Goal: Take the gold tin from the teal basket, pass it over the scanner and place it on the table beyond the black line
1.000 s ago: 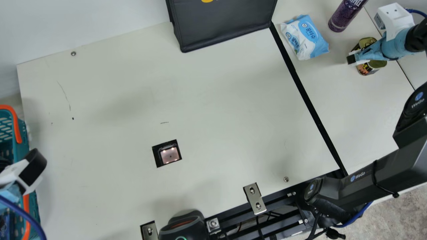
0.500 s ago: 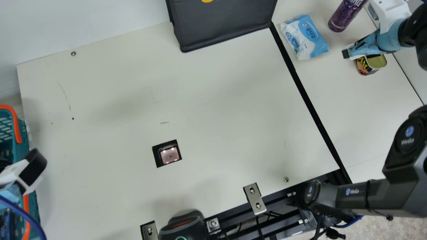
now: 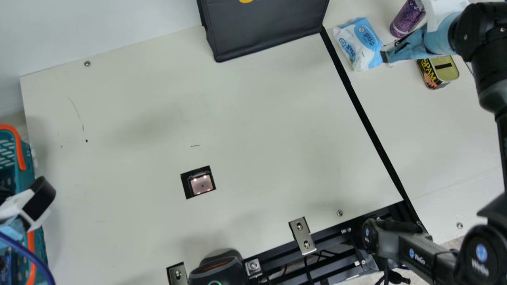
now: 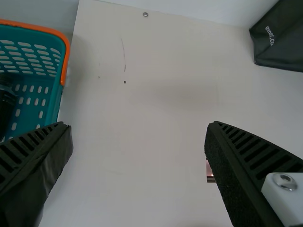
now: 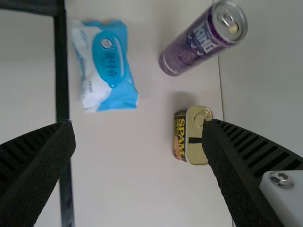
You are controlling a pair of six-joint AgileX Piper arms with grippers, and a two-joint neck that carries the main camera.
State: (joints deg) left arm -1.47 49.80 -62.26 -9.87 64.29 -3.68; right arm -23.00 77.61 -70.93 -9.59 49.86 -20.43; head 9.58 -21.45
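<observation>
The gold tin (image 3: 446, 70) stands on the table beyond the black line (image 3: 368, 122). My right gripper (image 3: 386, 55) is beside it in the main view, its tips over the edge of the wipes pack. In the right wrist view the tin (image 5: 196, 137) shows past one finger of my right gripper (image 5: 139, 124), which is open and holds nothing. At the far left, my left gripper (image 3: 23, 206) is over the teal basket (image 3: 27, 158). The left wrist view has my left gripper (image 4: 138, 125) open and unloaded, one finger near the basket (image 4: 52, 106). The scanner window (image 3: 201, 184) is set into the table.
A blue and white wipes pack (image 3: 362, 44) and a purple can (image 3: 406, 19) are near the tin. A black bag (image 3: 265, 27) stands at the back edge. Along the front edge are a black device (image 3: 218, 269) and metal brackets (image 3: 302, 235).
My right gripper has moved left in the main view, from over the tin to the wipes pack, uncovering the tin, which has stayed put. The left arm has not moved.
</observation>
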